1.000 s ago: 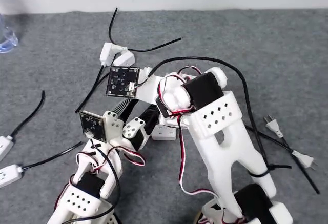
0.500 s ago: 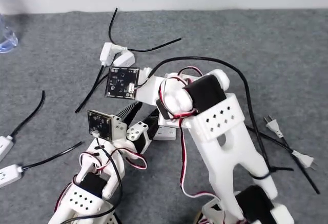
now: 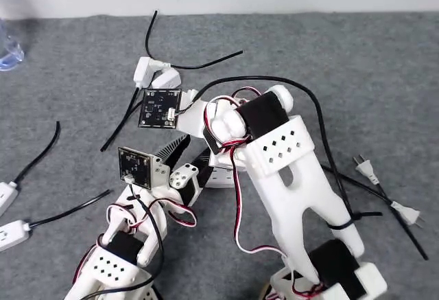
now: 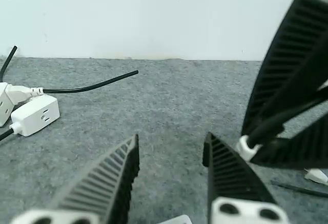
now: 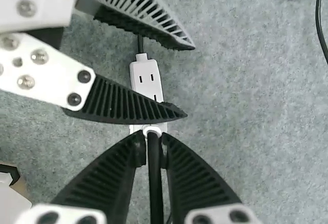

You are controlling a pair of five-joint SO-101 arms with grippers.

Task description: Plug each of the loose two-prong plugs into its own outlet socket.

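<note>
My right gripper (image 5: 152, 136) is shut on a white two-prong plug (image 5: 149, 130), whose black cable (image 5: 154, 183) runs back between the fingers. Just ahead lies a white outlet socket (image 5: 146, 78) on the grey carpet. My left gripper (image 4: 172, 139) stands open above that socket; the nearer finger (image 5: 128, 106) hides part of it. Two loose plugs (image 3: 367, 169) (image 3: 409, 213) lie at the right of the high view.
Another white outlet (image 3: 154, 73) with black cords lies beyond the arms, also in the left wrist view (image 4: 33, 114). Two more outlets (image 3: 5, 193) (image 3: 14, 231) sit at the left edge. A black cable (image 3: 322, 121) loops over the right arm.
The right arm has shifted slightly to the left and away. The left arm's wrist has moved a little right. Both grippers keep their states.
</note>
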